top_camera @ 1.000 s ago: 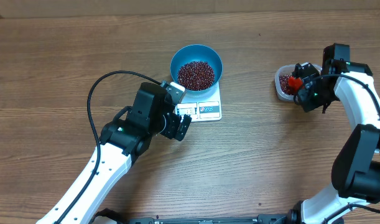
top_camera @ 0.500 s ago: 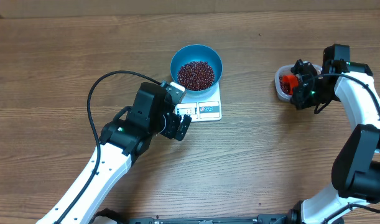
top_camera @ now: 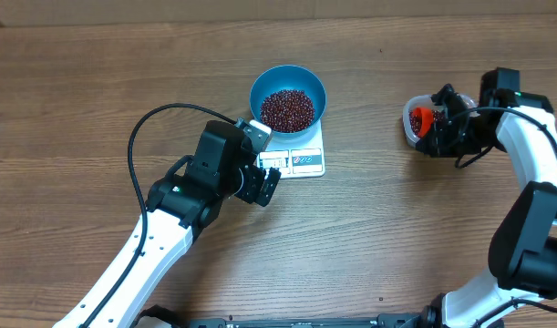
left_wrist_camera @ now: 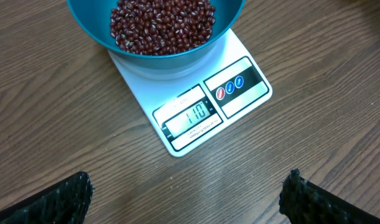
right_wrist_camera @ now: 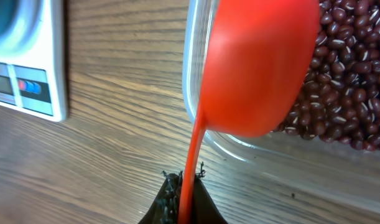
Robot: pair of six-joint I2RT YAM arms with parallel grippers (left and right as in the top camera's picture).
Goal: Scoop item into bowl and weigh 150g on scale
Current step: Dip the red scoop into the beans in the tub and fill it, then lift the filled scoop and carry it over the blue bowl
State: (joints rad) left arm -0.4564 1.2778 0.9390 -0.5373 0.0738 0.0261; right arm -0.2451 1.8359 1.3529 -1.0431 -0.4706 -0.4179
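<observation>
Beans (left_wrist_camera: 162, 25) fill bowl (left_wrist_camera: 177, 62) ahead of left gripper (left_wrist_camera: 186, 202).

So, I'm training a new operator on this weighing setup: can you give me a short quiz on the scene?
1. True or false: the bowl stands on the scale.
2. The scoop is: A) lying in the bowl, B) held in the right fingers, C) lying on the table.
3. What does the display read?
Key: 1 true; 2 B; 3 110.
</observation>
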